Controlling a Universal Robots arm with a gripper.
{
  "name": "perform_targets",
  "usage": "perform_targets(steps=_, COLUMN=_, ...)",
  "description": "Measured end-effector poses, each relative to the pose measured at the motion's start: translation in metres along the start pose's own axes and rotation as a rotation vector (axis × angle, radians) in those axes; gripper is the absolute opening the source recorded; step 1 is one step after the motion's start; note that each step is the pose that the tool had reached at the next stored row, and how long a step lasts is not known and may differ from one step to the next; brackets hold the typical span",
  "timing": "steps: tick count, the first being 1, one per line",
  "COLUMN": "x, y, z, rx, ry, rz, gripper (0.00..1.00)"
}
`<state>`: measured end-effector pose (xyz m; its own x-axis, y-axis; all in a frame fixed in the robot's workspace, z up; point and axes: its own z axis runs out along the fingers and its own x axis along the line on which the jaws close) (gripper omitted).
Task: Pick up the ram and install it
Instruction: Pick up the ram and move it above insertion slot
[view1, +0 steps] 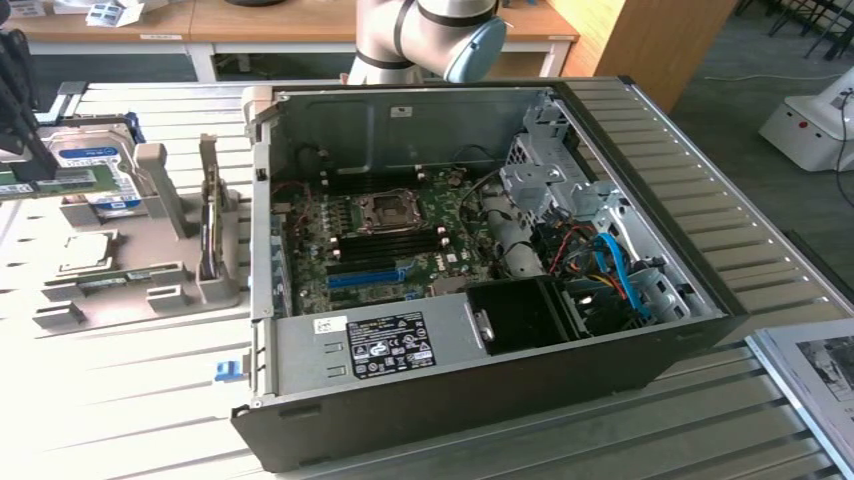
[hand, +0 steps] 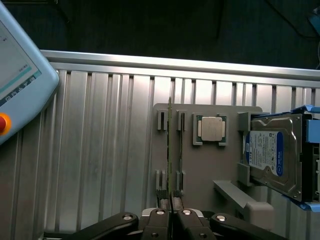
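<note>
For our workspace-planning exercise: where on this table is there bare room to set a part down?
Bare ribbed table lies at the exterior view's lower left, bordered by the grey holder and the open computer case; another bare strip runs between the teach pendant and the holder. Crowded: the holder and the case's inside.

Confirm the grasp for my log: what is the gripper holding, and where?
The ram, pinched across its flat faces by the gripper; where along its length is unclear.
</note>
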<state>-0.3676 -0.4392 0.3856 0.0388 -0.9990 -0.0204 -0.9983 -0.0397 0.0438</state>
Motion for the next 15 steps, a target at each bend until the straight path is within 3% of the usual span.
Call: perform_targets(steps=15, x=0.000, y=-0.0102, z=-0.0005, rx=0.0000, ry=0.0000, rz=0.000, gripper=0.12)
